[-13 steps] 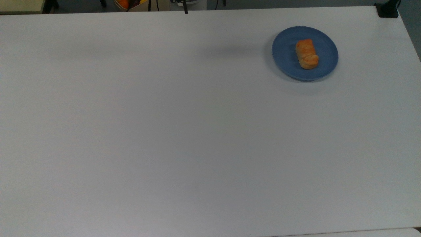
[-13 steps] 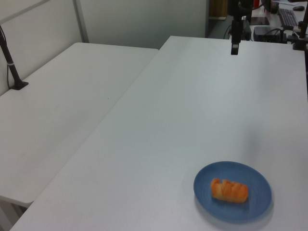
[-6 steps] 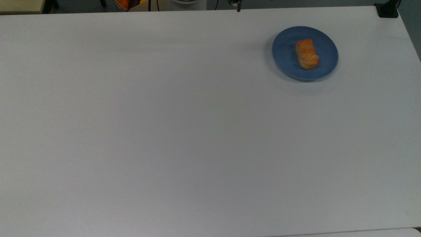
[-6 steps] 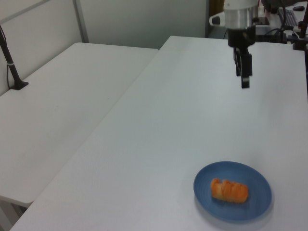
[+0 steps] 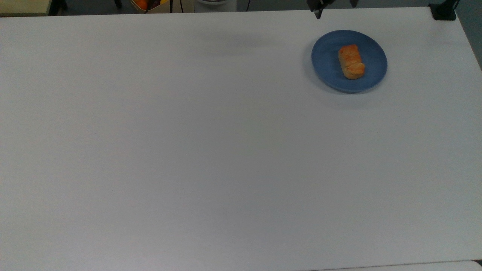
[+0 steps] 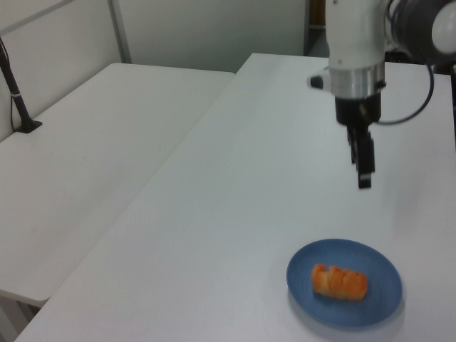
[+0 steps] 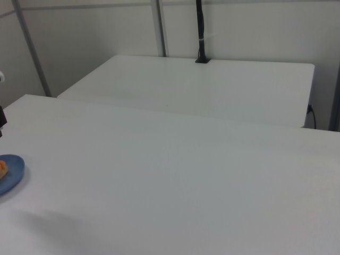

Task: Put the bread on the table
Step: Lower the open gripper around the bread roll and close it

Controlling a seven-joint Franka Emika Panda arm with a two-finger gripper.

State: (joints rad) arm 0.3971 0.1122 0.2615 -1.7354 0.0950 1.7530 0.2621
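Note:
The bread (image 5: 351, 61), a small golden-orange roll, lies on a round blue plate (image 5: 325, 60) at the top view's upper right, on the white table (image 5: 226, 150). In the left view the bread (image 6: 340, 282) and plate (image 6: 306, 274) sit at the lower right of the table (image 6: 249, 178). The gripper (image 6: 362, 167) hangs above the table, pointing down, a short way beyond the plate and touching nothing. In the top view the gripper (image 5: 336, 10) shows at the upper edge just above the plate, its two dark fingers apart, open and empty. The right view catches the plate (image 7: 13, 172) at its left edge.
A second white table (image 6: 85, 164) adjoins on the left view's left, with a black pole clamped to it (image 6: 18, 92). A black clamp (image 5: 444, 11) sits on the top view's upper right corner. Broad bare tabletop spreads to the top view's left and below the plate.
The arm has swung along the top view's upper edge to the right and come lower and nearer the plate in the left view. Bread and plate have not moved.

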